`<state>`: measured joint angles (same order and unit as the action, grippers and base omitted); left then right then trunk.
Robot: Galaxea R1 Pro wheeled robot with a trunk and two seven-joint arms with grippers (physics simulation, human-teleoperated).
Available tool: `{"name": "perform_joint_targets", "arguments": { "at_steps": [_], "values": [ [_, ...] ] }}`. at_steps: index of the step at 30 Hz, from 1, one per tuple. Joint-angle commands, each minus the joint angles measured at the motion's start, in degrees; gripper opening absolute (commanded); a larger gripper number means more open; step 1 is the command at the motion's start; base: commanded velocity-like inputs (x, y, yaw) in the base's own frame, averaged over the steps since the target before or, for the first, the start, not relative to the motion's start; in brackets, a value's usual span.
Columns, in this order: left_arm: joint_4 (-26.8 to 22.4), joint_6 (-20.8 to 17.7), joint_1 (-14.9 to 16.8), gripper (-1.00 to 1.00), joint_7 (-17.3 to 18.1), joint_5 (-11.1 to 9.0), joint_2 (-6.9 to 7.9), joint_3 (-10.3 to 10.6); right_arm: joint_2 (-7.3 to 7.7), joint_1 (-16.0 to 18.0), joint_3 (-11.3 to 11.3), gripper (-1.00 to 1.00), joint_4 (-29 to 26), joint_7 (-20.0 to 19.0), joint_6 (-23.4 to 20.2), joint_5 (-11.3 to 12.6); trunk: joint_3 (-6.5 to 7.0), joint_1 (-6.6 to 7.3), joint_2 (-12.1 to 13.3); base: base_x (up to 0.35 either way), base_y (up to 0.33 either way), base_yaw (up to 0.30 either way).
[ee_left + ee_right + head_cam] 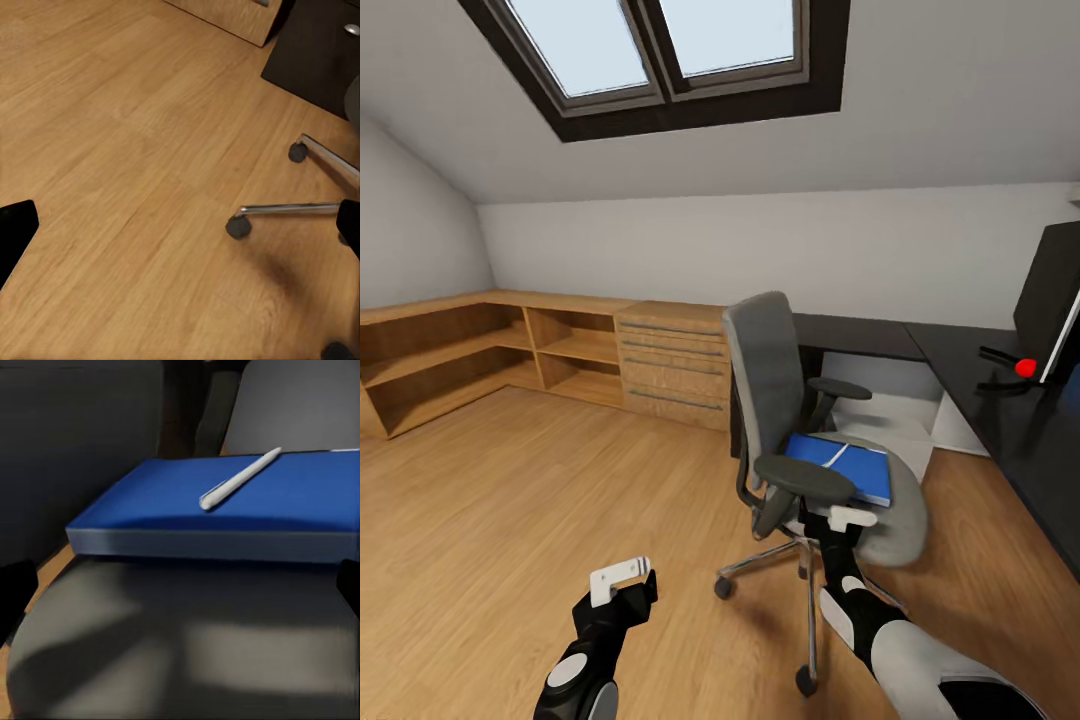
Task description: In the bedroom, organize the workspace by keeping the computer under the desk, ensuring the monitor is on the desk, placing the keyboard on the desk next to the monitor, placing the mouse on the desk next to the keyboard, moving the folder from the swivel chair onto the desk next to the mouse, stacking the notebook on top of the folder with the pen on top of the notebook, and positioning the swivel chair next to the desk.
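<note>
The swivel chair (765,370) stands in front of the black desk (960,360), with its grey back on the left. On its seat (187,645) lies the blue folder (860,470) (225,510), and the white pen (838,456) (240,478) rests on top of the folder. My right gripper (850,518) (181,589) is open at the seat's near edge, beside the black armrest (805,478), a short way from the folder. Low over the floor to the left of the chair, my left gripper (622,578) (181,229) is open and empty. The monitor (1055,290) stands on the desk at the far right.
The chair's chrome base and casters (300,208) spread over the wood floor near my left gripper. A dark drawer unit (315,52) sits under the desk. Low wooden shelves and a dresser (670,365) line the back wall. Open floor lies to the left.
</note>
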<state>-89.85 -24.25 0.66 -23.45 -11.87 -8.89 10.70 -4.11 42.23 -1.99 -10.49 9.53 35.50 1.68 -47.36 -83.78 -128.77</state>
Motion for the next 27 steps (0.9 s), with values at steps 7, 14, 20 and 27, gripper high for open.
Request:
{"name": "perform_joint_targets", "arguments": {
  "at_steps": [7, 14, 20, 27],
  "values": [
    [0.0, -0.2, 0.0, 1.0, -0.5, -0.6, 0.02, 0.1, 0.05, 0.0, -0.3, 1.0, 0.0, -0.2, 0.3, 0.2, -0.06, 0.01, 0.0, 0.0, 0.0, -0.017],
    [0.0, -0.2, 0.0, 1.0, -0.5, -0.7, 0.02, 0.1, 0.2, 0.0, -0.4, 1.0, 0.0, -0.2, 0.3, 0.2, -0.06, 0.01, 0.0, 0.0, 0.0, -0.238],
    [-0.2, -0.2, 0.0, 1.0, -0.5, -0.6, 0.02, 0.0, 0.45, 0.0, -0.5, 1.0, 0.0, -0.2, 0.3, 0.3, -0.06, 0.01, 0.0, 0.0, 0.0, -0.261],
    [-0.6, 0.0, 0.0, 1.0, -0.5, -0.7, 0.07, -0.3, 0.66, 0.0, -0.5, 1.0, 0.0, -0.2, 0.3, 0.3, -0.06, 0.01, 0.0, 0.0, 0.0, -0.143]
  ]
}}
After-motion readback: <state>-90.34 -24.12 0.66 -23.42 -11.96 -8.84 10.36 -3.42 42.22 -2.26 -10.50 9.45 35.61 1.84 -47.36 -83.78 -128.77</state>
